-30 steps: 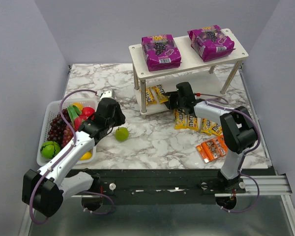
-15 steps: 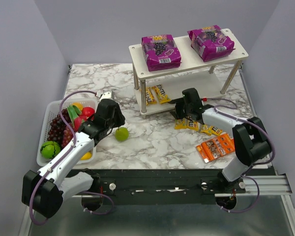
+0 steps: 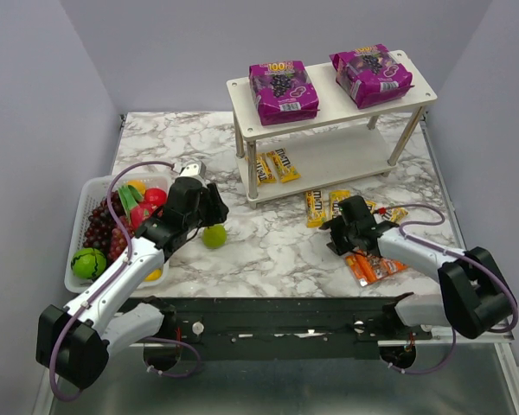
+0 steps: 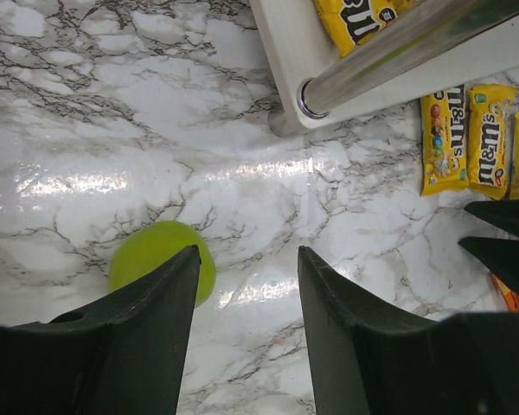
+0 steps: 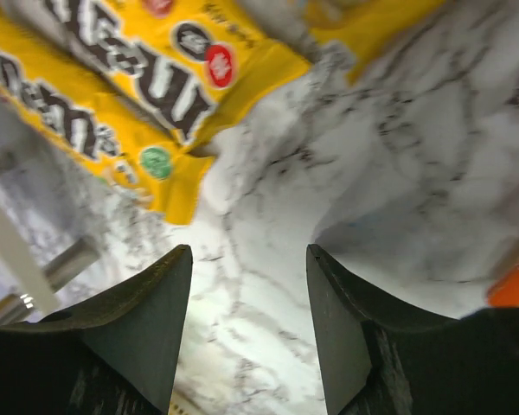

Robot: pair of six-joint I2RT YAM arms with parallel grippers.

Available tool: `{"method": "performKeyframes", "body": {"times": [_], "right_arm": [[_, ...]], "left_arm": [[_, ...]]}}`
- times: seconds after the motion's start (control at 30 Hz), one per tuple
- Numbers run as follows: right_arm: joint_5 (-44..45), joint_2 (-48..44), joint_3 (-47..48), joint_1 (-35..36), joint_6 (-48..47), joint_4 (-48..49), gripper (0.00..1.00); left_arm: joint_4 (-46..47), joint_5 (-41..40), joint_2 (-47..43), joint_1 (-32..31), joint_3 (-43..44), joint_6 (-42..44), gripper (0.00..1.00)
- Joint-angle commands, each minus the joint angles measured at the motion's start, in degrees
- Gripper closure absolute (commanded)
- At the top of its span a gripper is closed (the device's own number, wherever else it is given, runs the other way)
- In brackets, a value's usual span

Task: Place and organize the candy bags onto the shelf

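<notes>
The white two-tier shelf (image 3: 329,147) stands at the back right. Two purple candy bags (image 3: 283,91) (image 3: 371,75) lie on its top tier, and two yellow packets (image 3: 273,166) lie on the lower tier. More yellow packets (image 3: 315,207) (image 4: 444,138) (image 5: 147,60) lie on the marble in front of the shelf. An orange pack (image 3: 376,264) (image 5: 515,290) lies nearer the front. My right gripper (image 3: 336,233) (image 5: 249,251) hangs open and empty between the loose packets and the orange pack. My left gripper (image 3: 214,207) (image 4: 246,255) is open and empty over bare marble.
A green round fruit (image 3: 214,236) (image 4: 160,259) lies on the marble beside my left gripper's left finger. A white basket (image 3: 72,259) of fruit stands at the left edge. A metal shelf leg (image 4: 389,52) stands ahead of the left gripper.
The right arm has drawn back from the shelf's lower tier toward the front, ending by the orange pack. The left gripper has opened wider and shifted slightly right.
</notes>
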Motion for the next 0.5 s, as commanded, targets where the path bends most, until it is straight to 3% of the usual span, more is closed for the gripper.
{"method": "performKeyframes", "body": {"times": [0.0, 0.47], "right_arm": [[4.8, 0.6, -0.7, 0.2, -2.0, -1.2, 0.36], [4.5, 10.8, 4.2, -1.4, -3.9, -0.1, 0.37]], "left_arm": [[1.2, 2.3, -0.9, 0.4, -0.2, 1.7, 0.40], [-1.1, 1.7, -1.1, 0.4, 1.2, 2.9, 0.38]]}}
